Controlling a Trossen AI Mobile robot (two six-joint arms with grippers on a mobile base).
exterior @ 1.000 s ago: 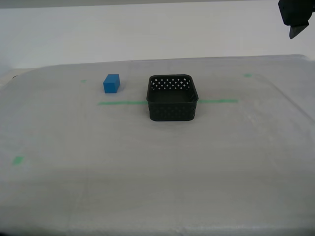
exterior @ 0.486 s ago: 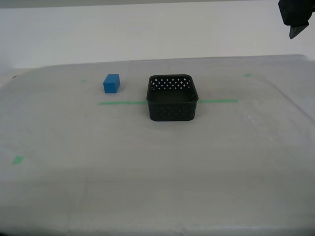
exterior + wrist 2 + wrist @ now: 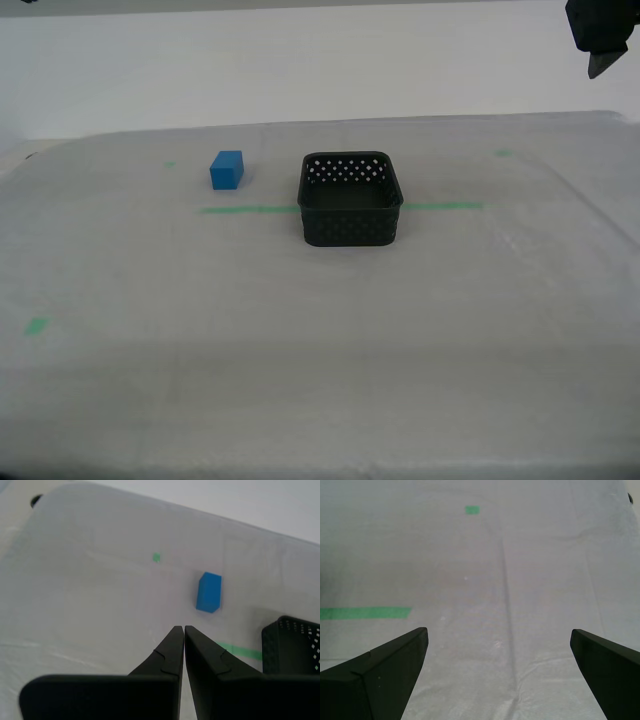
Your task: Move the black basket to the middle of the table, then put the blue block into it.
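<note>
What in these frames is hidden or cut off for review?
- Black basket: second wrist view shows one corner, cut by the frame edge.
- Basket floor: partly hidden by the near wall in the exterior view.
- Arm: cropped in the exterior view's top right corner, so which arm is unclear.
- Blue block: far faces unseen.

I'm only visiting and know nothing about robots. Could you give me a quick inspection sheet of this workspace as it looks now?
Surface: pale table, green tape line and small green bits.
Job's things: black basket empty, on the tape line; blue block on the table beside it, apart.
Clutter: nothing seen.
Claws: my first claw open wide, empty; my second claw shut, empty, block ahead of it.
Cables: nothing seen.
Surroundings: plain pale wall.
</note>
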